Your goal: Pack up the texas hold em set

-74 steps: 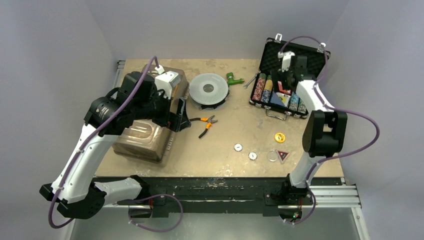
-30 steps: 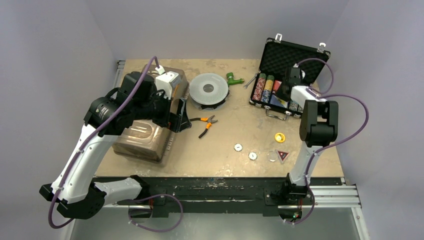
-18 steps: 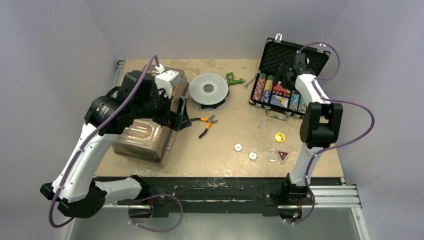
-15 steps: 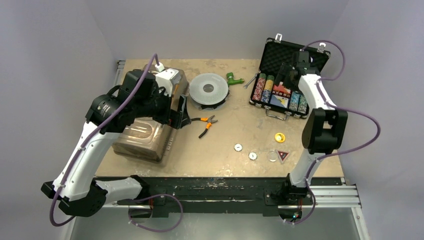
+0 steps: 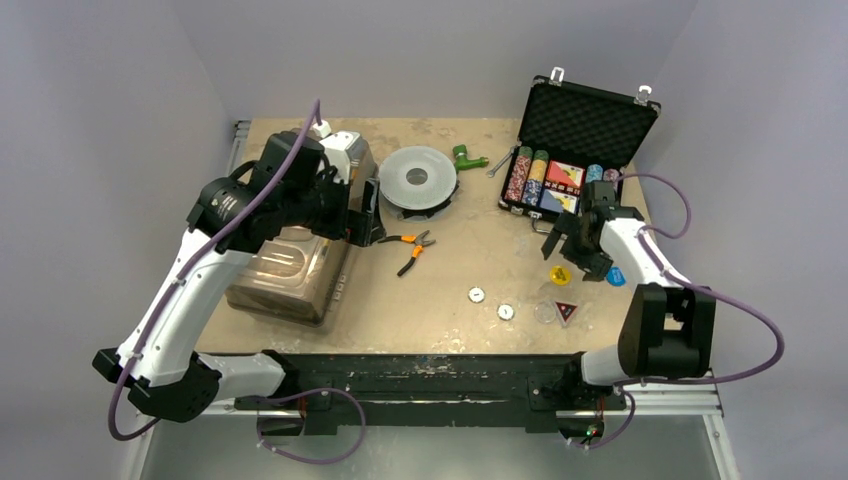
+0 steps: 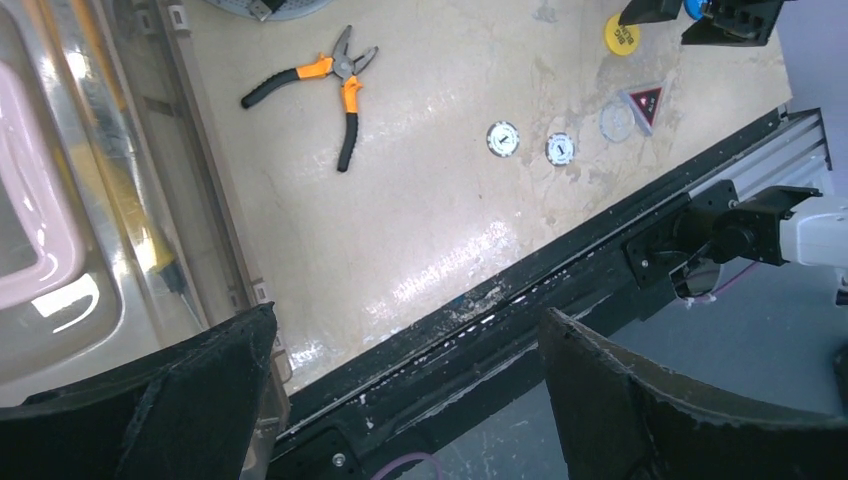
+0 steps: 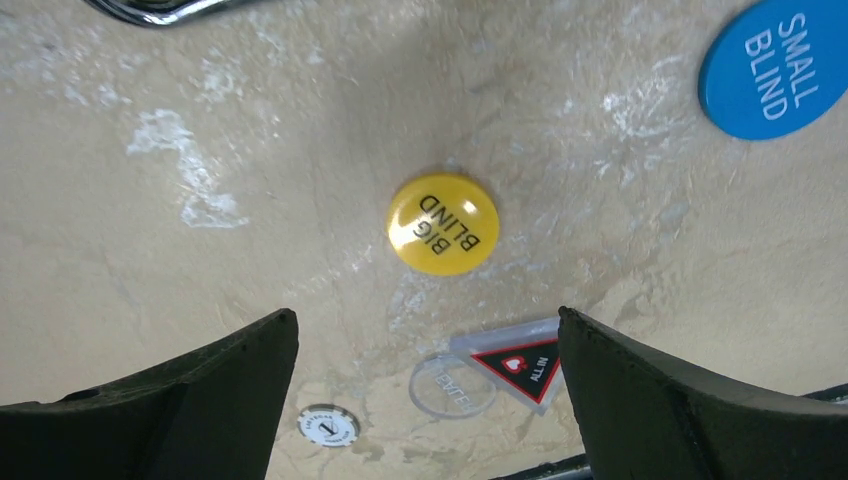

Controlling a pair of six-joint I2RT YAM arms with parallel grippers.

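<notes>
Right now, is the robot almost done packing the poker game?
About halfway. Done: chip rows and card deck sit in the open case. In hand: nothing yet; the right tool hovers open over the yellow button. Left: blue button, triangle button, clear disc, white chips, then shutting it.

Plain grey walls (image 5: 430,50) enclose a scuffed beige table (image 5: 470,250).

Overhead and downward wrist views share yellow button (image 5: 559,274).

The right gripper (image 5: 568,252) has left the briefcase (image 5: 585,120) and now hangs, jaws spread, over the yellow big blind button (image 7: 442,224).
</notes>
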